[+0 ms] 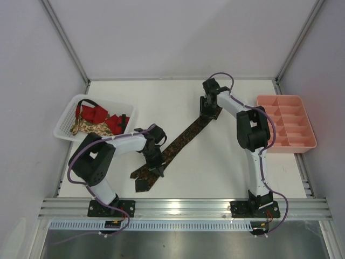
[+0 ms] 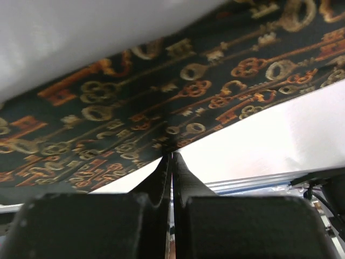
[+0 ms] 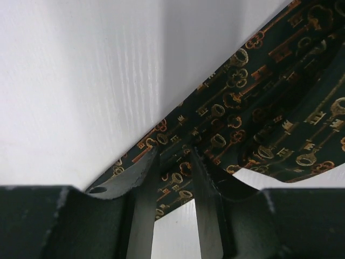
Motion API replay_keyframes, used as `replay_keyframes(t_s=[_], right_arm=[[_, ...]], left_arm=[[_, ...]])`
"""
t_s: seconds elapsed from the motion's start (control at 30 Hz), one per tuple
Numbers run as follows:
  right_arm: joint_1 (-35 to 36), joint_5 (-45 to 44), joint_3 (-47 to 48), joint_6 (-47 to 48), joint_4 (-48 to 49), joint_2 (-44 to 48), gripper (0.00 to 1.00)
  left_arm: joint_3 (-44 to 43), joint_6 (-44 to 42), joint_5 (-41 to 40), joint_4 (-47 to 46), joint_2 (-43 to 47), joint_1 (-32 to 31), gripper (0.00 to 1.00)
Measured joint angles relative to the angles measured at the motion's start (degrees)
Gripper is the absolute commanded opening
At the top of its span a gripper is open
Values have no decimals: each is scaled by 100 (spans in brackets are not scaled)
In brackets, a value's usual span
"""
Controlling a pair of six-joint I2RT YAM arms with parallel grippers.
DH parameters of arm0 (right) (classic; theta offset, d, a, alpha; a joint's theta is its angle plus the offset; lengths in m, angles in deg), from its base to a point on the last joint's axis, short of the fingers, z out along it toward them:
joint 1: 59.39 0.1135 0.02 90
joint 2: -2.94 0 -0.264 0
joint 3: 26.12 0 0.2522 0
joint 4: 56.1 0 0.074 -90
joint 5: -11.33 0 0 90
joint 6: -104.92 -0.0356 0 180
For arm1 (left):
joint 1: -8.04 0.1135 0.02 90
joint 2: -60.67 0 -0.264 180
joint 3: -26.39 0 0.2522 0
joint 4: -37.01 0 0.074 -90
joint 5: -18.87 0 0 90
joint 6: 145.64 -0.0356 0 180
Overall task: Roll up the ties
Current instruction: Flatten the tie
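A dark tie (image 1: 180,141) printed with gold and red keys lies flat in a diagonal across the table. My left gripper (image 1: 157,164) is down on its wide lower part. In the left wrist view the tie (image 2: 161,102) fills the top, and the left gripper (image 2: 172,155) is shut with its tips pinching the fabric's near edge. My right gripper (image 1: 209,112) is at the tie's narrow far end. In the right wrist view its fingers stand apart over the tie (image 3: 259,108), so the right gripper (image 3: 173,151) is open, with cloth showing in the gap.
A white mesh basket (image 1: 64,121) at the left holds a red tie (image 1: 97,114) and a beige floral tie (image 1: 86,128). A pink compartment tray (image 1: 285,121) sits at the right edge. White walls close in the table's back and sides.
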Motion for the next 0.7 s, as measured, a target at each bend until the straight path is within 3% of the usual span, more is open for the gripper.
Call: replay_keyframes(t_s=[0.2, 0.4, 0.57, 0.7], right_arm=[[-15, -216, -1088, -251, 474, 645, 37], [9, -208, -2863, -619, 608, 1838, 38], [415, 127, -4129, -909, 538, 2789, 40], [1001, 339, -4776, -1001, 109, 3493, 56]], left_arm=[[-175, -109, -232, 490, -138, 334, 2], [-186, -208, -470, 811, -140, 667, 2], [81, -210, -684, 890, 162, 907, 2], [452, -245, -1231, 1040, 732, 975, 5]])
